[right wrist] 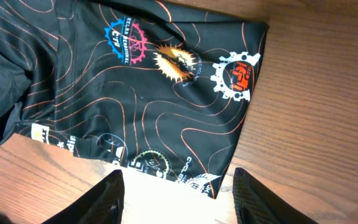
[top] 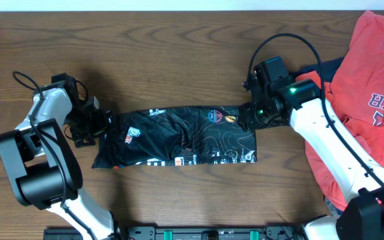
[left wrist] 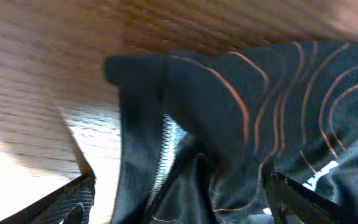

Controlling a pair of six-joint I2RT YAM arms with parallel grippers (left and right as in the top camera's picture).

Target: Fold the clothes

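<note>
The black jersey [top: 179, 137] with orange contour lines and logos lies on the table as a long folded strip. My left gripper [top: 104, 124] is at its left end. In the left wrist view the jaws [left wrist: 182, 182] are open, with bunched jersey fabric [left wrist: 229, 106] and a grey zip or lining edge between them. My right gripper [top: 247, 119] is at the strip's right end. In the right wrist view its jaws [right wrist: 178, 175] are open and empty, just short of the jersey's corner [right wrist: 166, 93], which lies flat.
A red T-shirt with white lettering [top: 372, 100] lies in a pile at the right edge, with a navy garment [top: 327, 69] under it. Bare wood table [top: 179, 60] surrounds the jersey. A cable loops above the right arm.
</note>
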